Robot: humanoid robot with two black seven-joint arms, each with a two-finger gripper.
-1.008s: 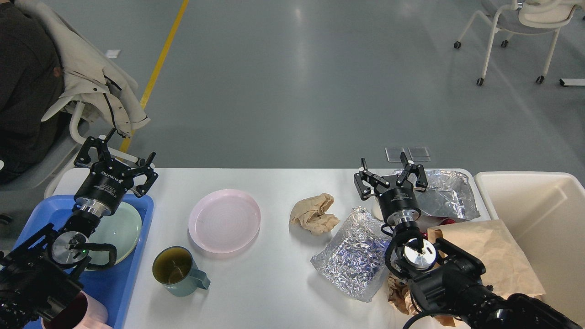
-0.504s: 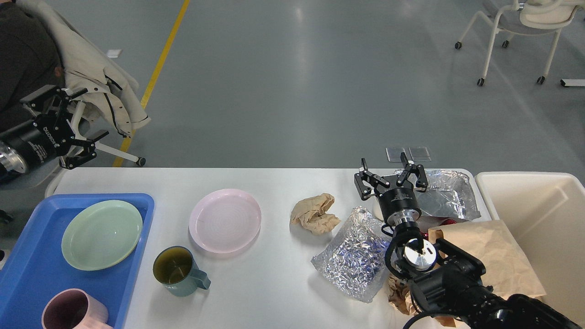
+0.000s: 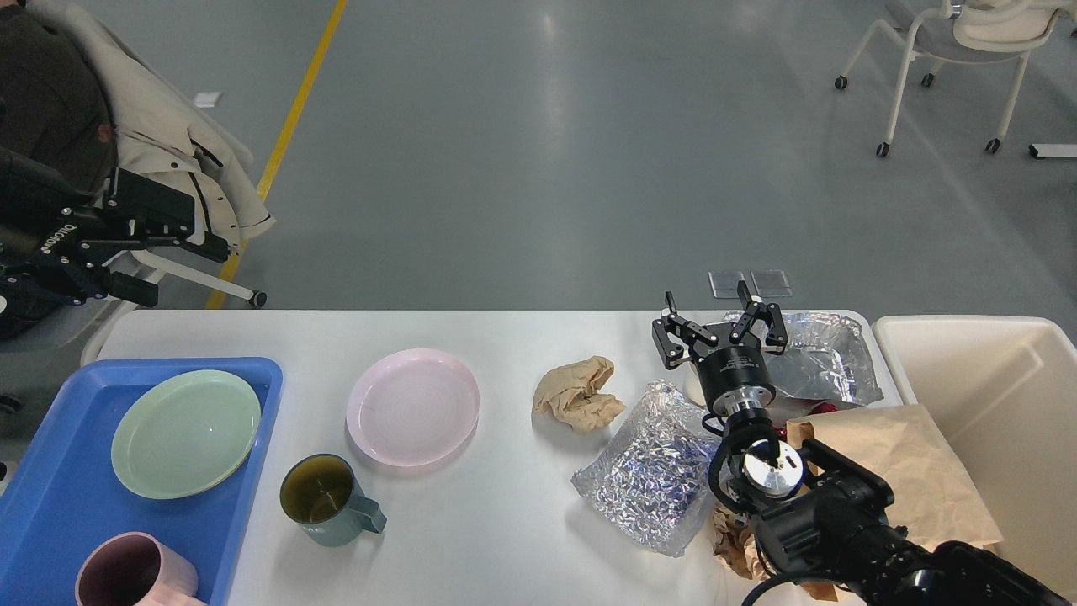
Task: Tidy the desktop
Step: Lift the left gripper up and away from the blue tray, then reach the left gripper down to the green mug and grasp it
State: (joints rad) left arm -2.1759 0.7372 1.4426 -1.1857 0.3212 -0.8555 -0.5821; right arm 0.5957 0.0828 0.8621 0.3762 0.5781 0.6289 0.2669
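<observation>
White desktop [image 3: 496, 513] fills the lower part of my view, running from the blue tray [image 3: 50, 505] on its left end to the cream bin [image 3: 1010, 404] past its right end. My right gripper [image 3: 720, 324] hangs over the far right part of the desktop with its fingers spread apart and nothing between them. Just behind it lies a sheet of foil [image 3: 829, 358]; toward me from it sits a crumpled foil bag [image 3: 652, 471], and to its left a wad of brown paper [image 3: 579, 394]. Farther left are a pink plate [image 3: 413, 406] and a teal mug [image 3: 324, 499]. My left gripper [image 3: 181, 240] is raised off the desktop's far left corner, fingers parted and empty. Below it, the tray holds a green plate [image 3: 186, 433].
</observation>
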